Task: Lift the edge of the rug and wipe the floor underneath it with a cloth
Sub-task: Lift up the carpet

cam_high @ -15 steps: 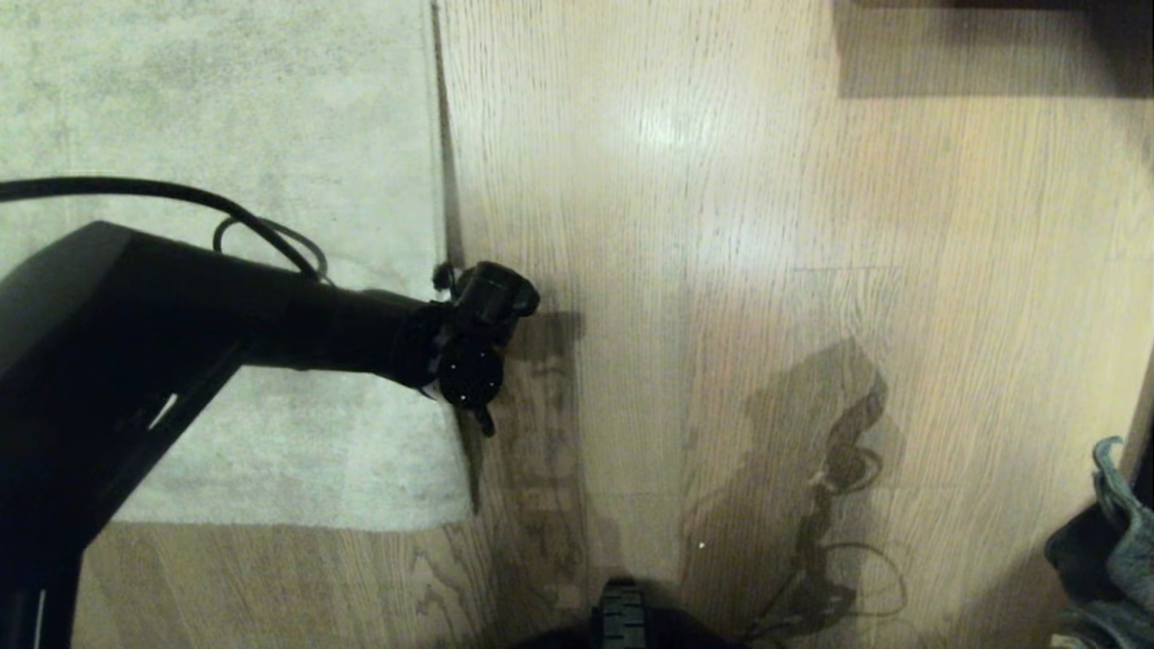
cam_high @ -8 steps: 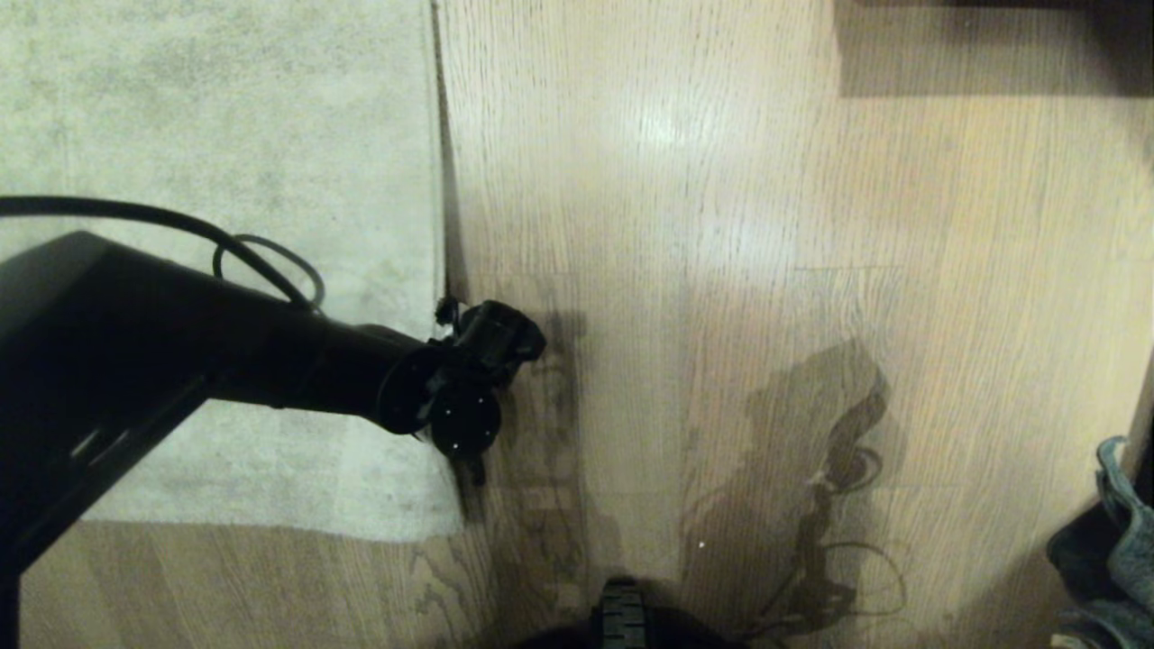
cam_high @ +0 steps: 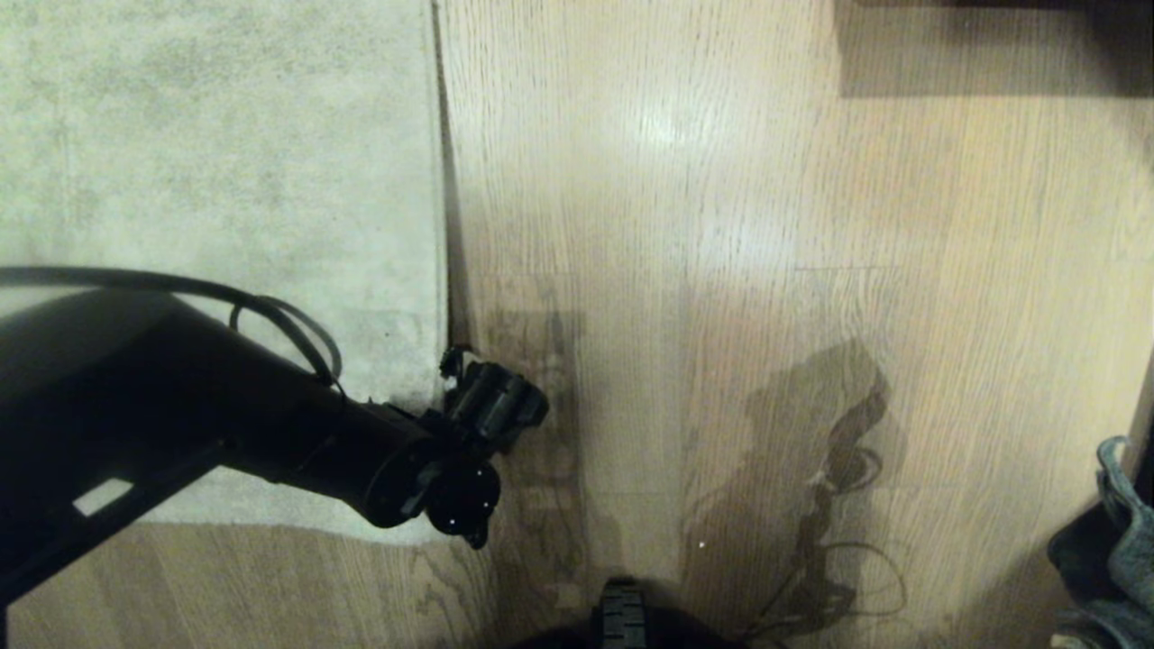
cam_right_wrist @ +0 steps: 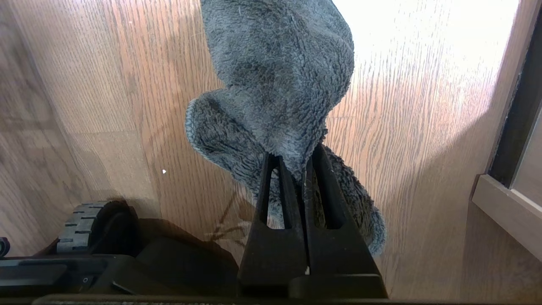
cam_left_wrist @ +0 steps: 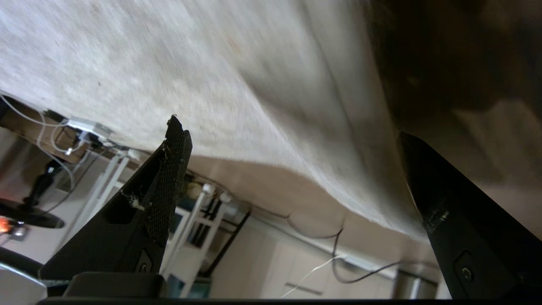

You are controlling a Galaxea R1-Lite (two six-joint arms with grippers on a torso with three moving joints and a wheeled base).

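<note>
From the head view, the left gripper point(cam_high: 491, 424) hangs low right at the rug edge point(cam_high: 439, 270), near the rug's square corner, with bare floor point(cam_high: 739, 225) stretching to the right. A bit of the cloth point(cam_high: 1118, 532) peeks in at the far right.

In the left wrist view, the left gripper point(cam_left_wrist: 292, 169) stands spread wide with nothing in it, the pale rug edge point(cam_left_wrist: 338, 186) lying between its two fingers point(cam_left_wrist: 169, 178).

In the right wrist view, the right gripper point(cam_right_wrist: 296, 163) is pinched tight on the fuzzy grey cloth point(cam_right_wrist: 275, 76), which hangs over the wood floor point(cam_right_wrist: 84, 84).
</note>
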